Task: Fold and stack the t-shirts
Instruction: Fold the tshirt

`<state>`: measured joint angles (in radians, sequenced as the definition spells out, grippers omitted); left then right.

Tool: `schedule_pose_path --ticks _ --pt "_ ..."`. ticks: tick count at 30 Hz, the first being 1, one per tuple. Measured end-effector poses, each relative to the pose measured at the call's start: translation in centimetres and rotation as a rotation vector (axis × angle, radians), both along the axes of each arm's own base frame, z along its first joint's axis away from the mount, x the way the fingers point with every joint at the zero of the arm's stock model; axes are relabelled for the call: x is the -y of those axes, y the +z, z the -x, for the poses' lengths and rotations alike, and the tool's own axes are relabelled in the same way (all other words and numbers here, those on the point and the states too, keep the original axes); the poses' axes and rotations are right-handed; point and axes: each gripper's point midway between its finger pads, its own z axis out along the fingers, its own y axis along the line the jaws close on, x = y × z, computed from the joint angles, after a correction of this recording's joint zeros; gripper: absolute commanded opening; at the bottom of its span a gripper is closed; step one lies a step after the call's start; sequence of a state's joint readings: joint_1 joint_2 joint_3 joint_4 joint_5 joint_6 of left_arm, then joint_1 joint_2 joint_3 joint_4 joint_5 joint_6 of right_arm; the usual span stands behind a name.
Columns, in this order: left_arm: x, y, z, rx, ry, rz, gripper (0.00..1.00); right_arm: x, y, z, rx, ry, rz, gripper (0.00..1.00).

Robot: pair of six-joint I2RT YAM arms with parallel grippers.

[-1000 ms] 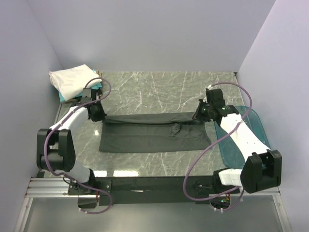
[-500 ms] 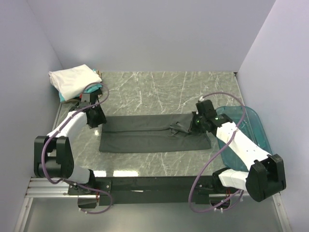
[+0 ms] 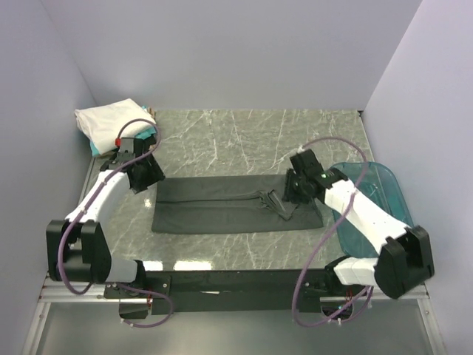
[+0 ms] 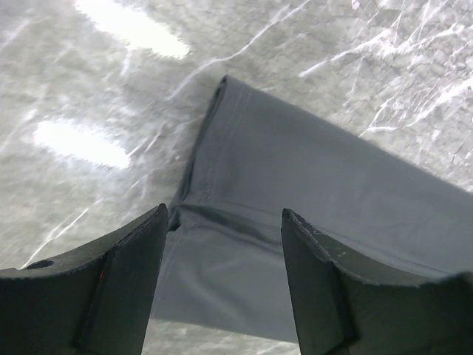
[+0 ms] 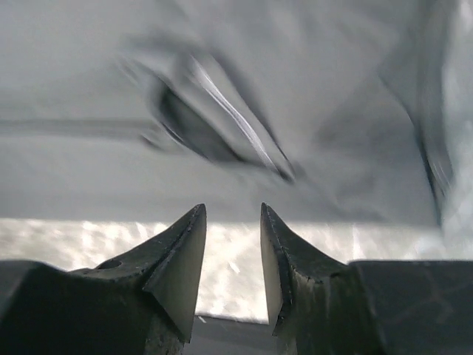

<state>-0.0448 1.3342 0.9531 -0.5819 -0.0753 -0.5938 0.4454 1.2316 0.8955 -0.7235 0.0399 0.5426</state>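
Marble tabletop (image 3: 244, 133), lilac walls (image 3: 222, 52); charcoal t-shirt (image 3: 222, 211) lying apparently folded.

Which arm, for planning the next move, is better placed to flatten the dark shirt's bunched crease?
Probably right: the right gripper hovers open beside the crease; the left gripper is at the opposite end.

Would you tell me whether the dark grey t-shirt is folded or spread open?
Folded: the dark grey t-shirt lies as a long narrow band, layered edges showing in the left wrist view.
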Motion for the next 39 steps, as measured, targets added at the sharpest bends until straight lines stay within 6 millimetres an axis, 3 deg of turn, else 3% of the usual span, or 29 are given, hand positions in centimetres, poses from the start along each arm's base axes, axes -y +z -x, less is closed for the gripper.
schedule_pose_path --ticks 4,9,14,25,39 --pt "0.8 -1.1 -1.2 -0.03 -0.012 0.026 0.69 -2.4 0.9 -4.0 0.036 0.037 -0.032 0.43" --pt "1.3 -2.4 -1.2 -0.068 -0.02 0.039 0.68 -4.7 -1.3 -6.7 -0.013 0.075 -0.056 0.43" --pt "1.3 -2.8 -1.3 -0.078 -0.02 0.037 0.69 -5.8 -3.3 -6.3 -0.093 0.103 -0.089 0.43" --pt "1.2 -3.9 -1.1 -0.114 -0.036 0.025 0.69 -8.4 -3.9 -5.8 -0.131 0.14 -0.17 0.41" --pt "1.2 -4.9 -0.6 -0.132 -0.053 0.018 0.69 -12.5 -4.4 -2.6 -0.165 0.265 -0.146 0.4"
